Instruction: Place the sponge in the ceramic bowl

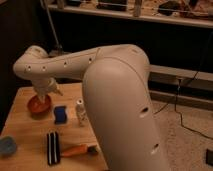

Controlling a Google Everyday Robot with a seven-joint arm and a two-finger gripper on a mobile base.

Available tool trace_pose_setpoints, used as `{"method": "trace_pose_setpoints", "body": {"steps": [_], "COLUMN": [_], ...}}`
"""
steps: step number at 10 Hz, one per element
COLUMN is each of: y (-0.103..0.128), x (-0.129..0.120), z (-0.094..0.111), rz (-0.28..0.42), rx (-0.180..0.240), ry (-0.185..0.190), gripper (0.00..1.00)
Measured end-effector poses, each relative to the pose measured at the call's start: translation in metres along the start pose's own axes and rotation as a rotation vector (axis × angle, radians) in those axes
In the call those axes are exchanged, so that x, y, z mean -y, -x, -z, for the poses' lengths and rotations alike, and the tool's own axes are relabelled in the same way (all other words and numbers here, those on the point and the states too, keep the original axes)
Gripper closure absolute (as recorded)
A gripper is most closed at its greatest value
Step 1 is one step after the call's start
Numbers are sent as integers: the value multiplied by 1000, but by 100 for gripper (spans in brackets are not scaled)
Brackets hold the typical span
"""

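Note:
The sponge (60, 114), a small bright-blue block, lies on the wooden table (30, 131) just right of the ceramic bowl (38, 105), an orange-brown round bowl at the table's back left. My white arm reaches in from the right foreground. Its gripper (46, 90) hangs above the bowl's far rim, up and to the left of the sponge, open with nothing held. The arm's large elbow hides the table's right side.
A small white bottle (80, 112) stands right of the sponge. A black-and-white striped bar (52, 147) and an orange toy carrot lie near the front edge. A pale blue dish (7, 146) sits front left. Shelving runs along the back.

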Motion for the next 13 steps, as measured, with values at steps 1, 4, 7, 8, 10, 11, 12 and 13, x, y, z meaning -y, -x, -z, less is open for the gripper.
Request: {"method": "trace_pose_setpoints", "body": {"steps": [1, 4, 7, 8, 10, 11, 12, 13], "y": [-3, -10, -6, -4, -4, -5, -5, -6], "x": [-3, -10, -12, -10, -8, -7, -6, -5], "z": [-11, -47, -75, -83, -96, -103, -108, -113], "rz": [15, 71, 112, 112, 103, 98, 96, 97], "rx": [-8, -36, -43, -49, -76, -91, -102, -115], "ry": [-2, -11, -11, -8, 19, 33, 44, 50], "gripper": [35, 35, 35, 35, 35, 35, 35, 35]}}
